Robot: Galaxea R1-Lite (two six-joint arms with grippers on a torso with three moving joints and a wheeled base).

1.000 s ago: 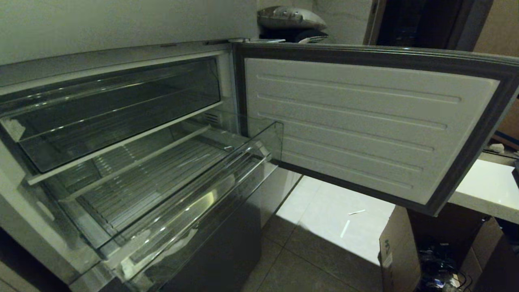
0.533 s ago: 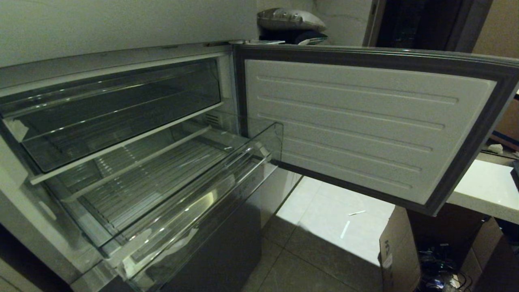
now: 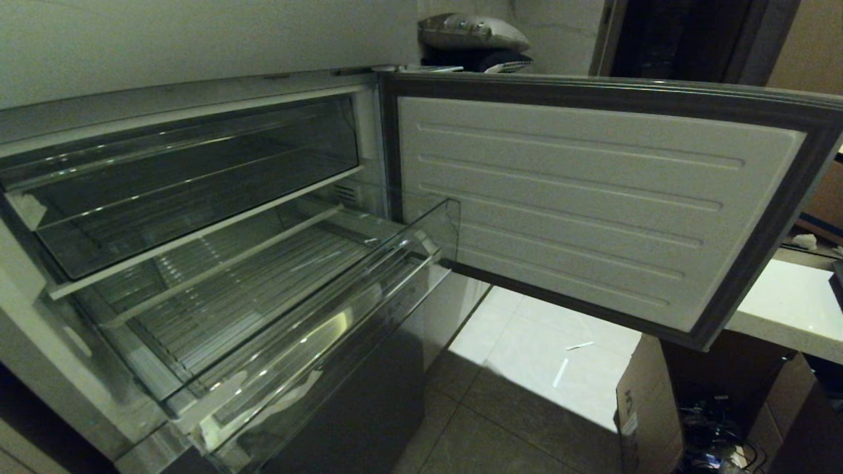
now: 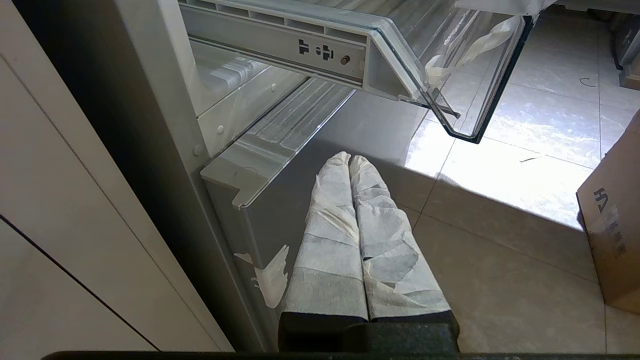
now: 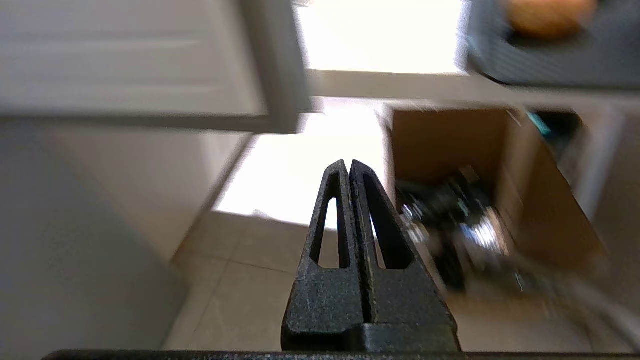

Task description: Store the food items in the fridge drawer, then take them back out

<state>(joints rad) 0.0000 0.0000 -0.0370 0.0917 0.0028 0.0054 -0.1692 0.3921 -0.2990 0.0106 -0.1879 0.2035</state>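
While the fridge drawer (image 3: 276, 309) stands pulled out and bare, we keep both grippers low and holding nothing.

Our left gripper (image 4: 350, 159), its paper-wrapped fingers (image 4: 327, 225) pressed together, hangs beside the grey steel lower panel (image 4: 280, 200), under the drawer's clear front wall. Our right gripper (image 5: 349, 164) has its black fingers (image 5: 330, 235) pressed together too, over the tiled floor (image 5: 250, 280) near a cardboard box (image 5: 450, 140). We see the orange-brown food item (image 5: 547, 15), blurred, on a dark tray (image 5: 550, 60) on the white table (image 3: 790, 303) past the open fridge door (image 3: 579, 197).
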